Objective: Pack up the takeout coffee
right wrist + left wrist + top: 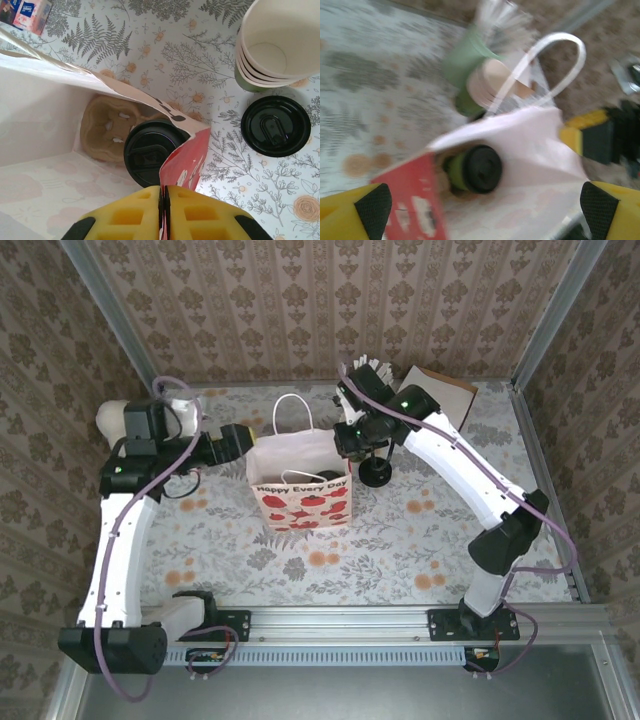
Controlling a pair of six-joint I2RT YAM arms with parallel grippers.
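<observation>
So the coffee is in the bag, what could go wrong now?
The right gripper is pinching the bag by its rim; pulling away before letting go might tip the bag. The coffee may not sit in a pocket of the cardboard tray, so it might topple.

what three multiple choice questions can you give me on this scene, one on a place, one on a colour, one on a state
1. Where is the takeout coffee?
A on the table
B inside the paper bag
C on the floor

2. What colour is the loose lid beside the cream cups?
A white
B black
C red

3. How is the left gripper?
A open
B shut on the coffee
C shut on a handle

Answers:
1 B, its black lid shows between the bag's walls.
2 B, the lid is plainly black.
3 A, its jaws stand wide apart, gripping nothing.
</observation>
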